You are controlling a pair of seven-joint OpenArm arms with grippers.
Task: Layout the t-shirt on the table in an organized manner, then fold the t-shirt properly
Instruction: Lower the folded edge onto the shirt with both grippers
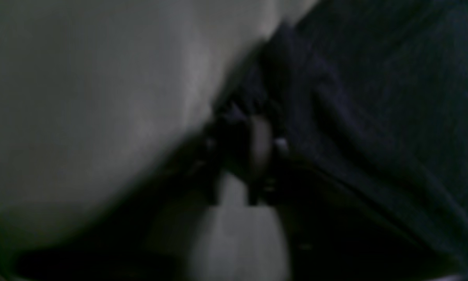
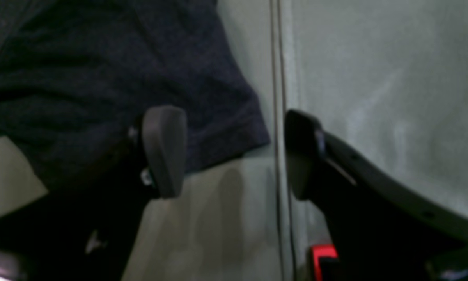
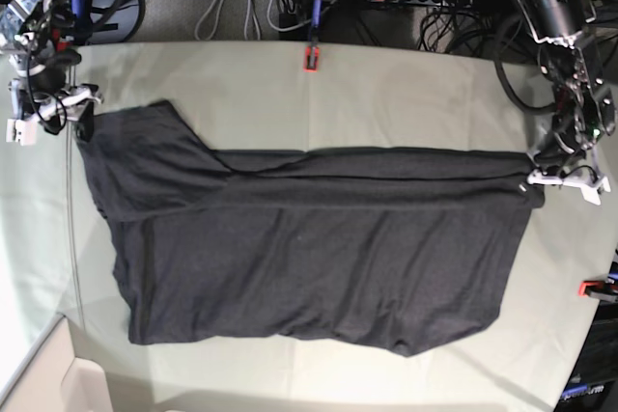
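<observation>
The dark t-shirt lies spread plain side up across the middle of the pale grey-green tabletop, one sleeve reaching toward the far corner on the base view's left and its straight far edge running across to that view's right. The left gripper is down at the shirt's right-hand corner with its jaws nearly shut, still closing on the dark cloth. The right gripper hangs over the sleeve end with its jaws wide apart and holding nothing, one finger above the sleeve hem and the other over bare tabletop beside a seam.
</observation>
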